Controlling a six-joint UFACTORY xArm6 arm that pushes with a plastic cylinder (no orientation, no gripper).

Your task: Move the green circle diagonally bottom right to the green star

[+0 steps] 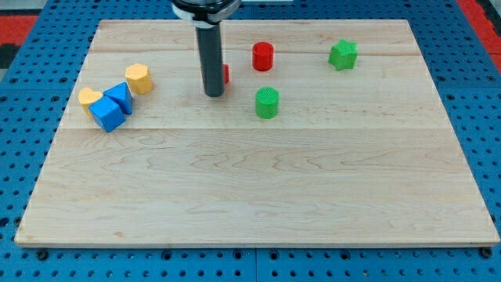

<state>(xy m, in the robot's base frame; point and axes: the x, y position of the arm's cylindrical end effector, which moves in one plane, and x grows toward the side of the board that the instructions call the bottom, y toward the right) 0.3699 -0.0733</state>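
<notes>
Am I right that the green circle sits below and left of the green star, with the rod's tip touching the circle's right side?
Not quite. In the camera view my tip is apart from the green circle, off to its left, not touching its right side. The circle does sit below and left of the green star.

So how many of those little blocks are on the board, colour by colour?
Green: 2, the green circle and the green star
Red: 2, a red cylinder and a red block mostly hidden behind my tip
Yellow: 2
Blue: 2
Total: 8
</notes>
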